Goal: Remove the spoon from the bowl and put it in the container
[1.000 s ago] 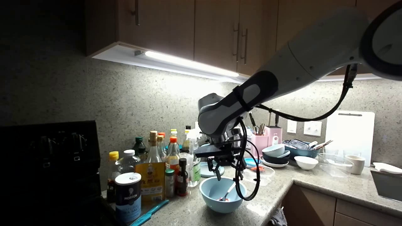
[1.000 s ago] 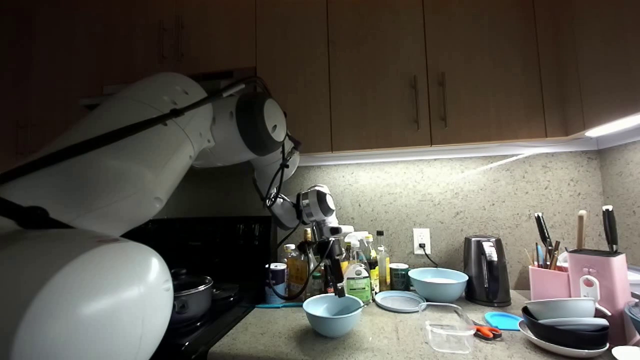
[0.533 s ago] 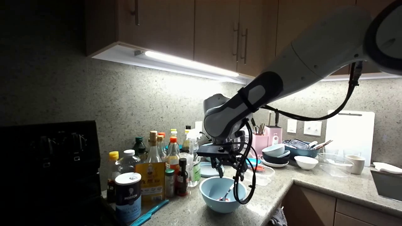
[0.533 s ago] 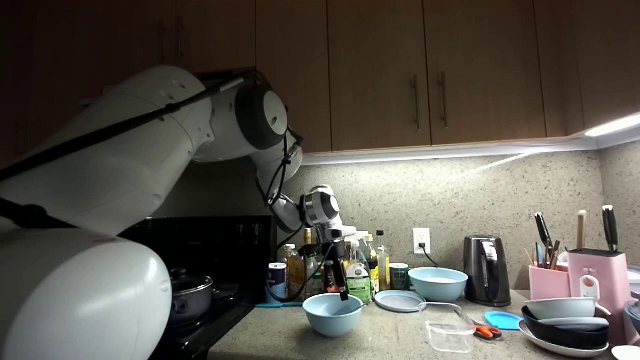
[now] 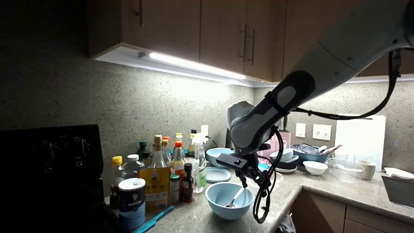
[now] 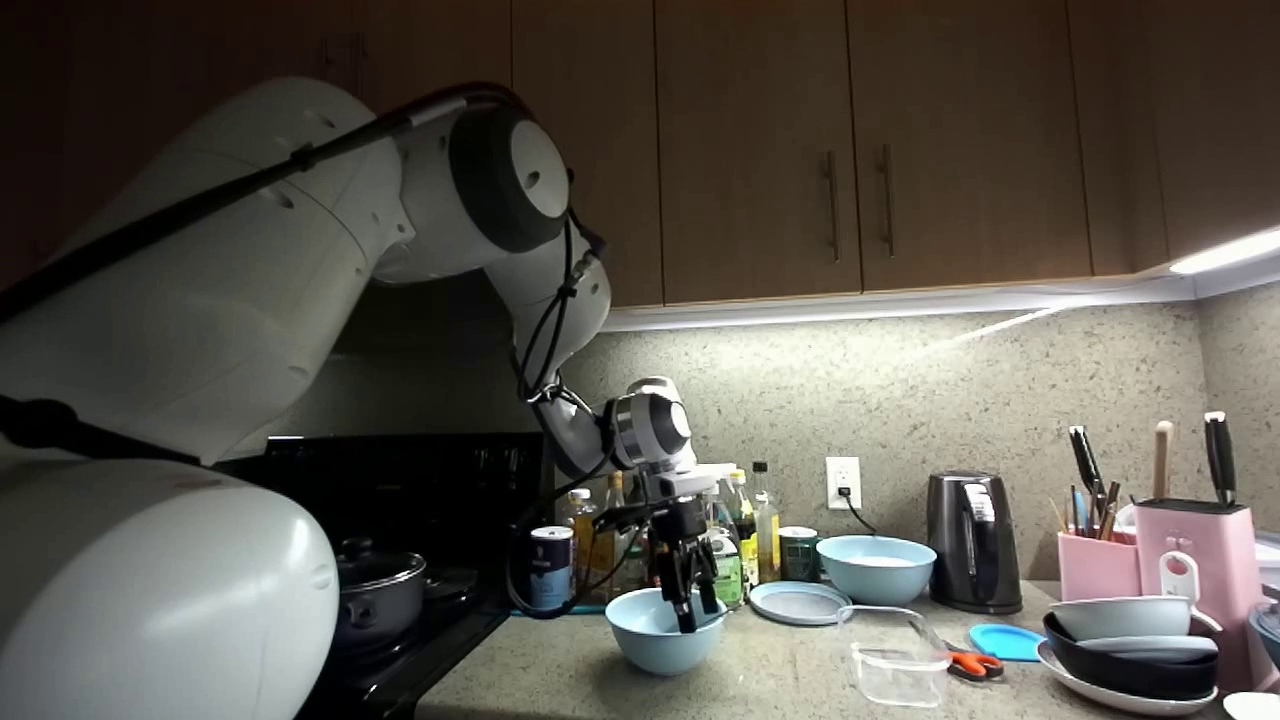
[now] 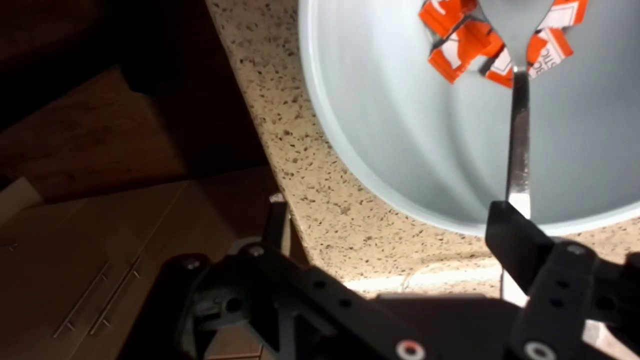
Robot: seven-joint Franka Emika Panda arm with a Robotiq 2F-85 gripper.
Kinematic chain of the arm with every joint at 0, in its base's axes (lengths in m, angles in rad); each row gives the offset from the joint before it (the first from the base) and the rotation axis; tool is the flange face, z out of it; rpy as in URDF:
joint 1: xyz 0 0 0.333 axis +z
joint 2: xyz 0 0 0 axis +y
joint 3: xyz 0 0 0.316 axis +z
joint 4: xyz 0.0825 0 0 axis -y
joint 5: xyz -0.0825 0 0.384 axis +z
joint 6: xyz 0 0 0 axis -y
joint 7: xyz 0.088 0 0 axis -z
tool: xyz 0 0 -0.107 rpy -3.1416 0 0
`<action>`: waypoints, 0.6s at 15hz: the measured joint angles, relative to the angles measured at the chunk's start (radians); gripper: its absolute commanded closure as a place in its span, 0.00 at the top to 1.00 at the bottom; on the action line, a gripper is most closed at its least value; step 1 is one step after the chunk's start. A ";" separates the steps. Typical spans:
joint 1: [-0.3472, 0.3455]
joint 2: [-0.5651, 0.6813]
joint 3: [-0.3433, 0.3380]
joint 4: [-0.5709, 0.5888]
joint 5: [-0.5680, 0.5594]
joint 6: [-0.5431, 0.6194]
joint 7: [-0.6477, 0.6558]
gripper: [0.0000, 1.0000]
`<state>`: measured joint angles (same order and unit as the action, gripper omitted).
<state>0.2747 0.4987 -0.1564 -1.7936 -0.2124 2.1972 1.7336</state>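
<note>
The light blue-teal bowl [image 5: 226, 213] stands on the counter, and shows in both exterior views [image 6: 655, 648] and the wrist view [image 7: 380, 135]. The metal spoon [image 5: 238, 194] leans in it, head down among orange-and-white wrapper scraps, handle over the rim; the wrist view shows its handle [image 7: 519, 135]. My gripper [image 7: 390, 210] is open, with nothing between its fingers. It is over the bowl's rim at the handle end. One finger covers part of the handle in the wrist view; contact cannot be told. The gripper also shows in both exterior views [image 5: 254, 189] [image 6: 699, 615]. The clear container [image 6: 900, 680] stands beside the bowl.
A paler blue bowl [image 6: 876, 570], blue plate [image 6: 800, 604] and kettle [image 6: 973, 545] stand behind. Orange-handled scissors [image 6: 972, 664] and a blue lid [image 6: 1005, 641] lie by the container. Bottles and a salt can [image 5: 132, 204] line the wall. The counter edge [image 7: 272, 165] is close.
The arm has moved to the right in an exterior view. My gripper has turned and come lower, toward the spoon's handle end. The bowl and the spoon have not moved.
</note>
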 measured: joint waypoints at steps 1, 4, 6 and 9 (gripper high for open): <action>0.000 -0.014 0.000 -0.021 -0.011 0.010 0.024 1.00; 0.002 -0.046 0.000 -0.060 -0.082 0.020 0.079 1.00; 0.006 -0.063 -0.001 -0.072 -0.178 0.047 0.105 1.00; 0.006 -0.078 -0.002 -0.072 -0.316 0.099 0.137 1.00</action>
<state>0.2810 0.4211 -0.1584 -1.8656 -0.5279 2.2963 1.8710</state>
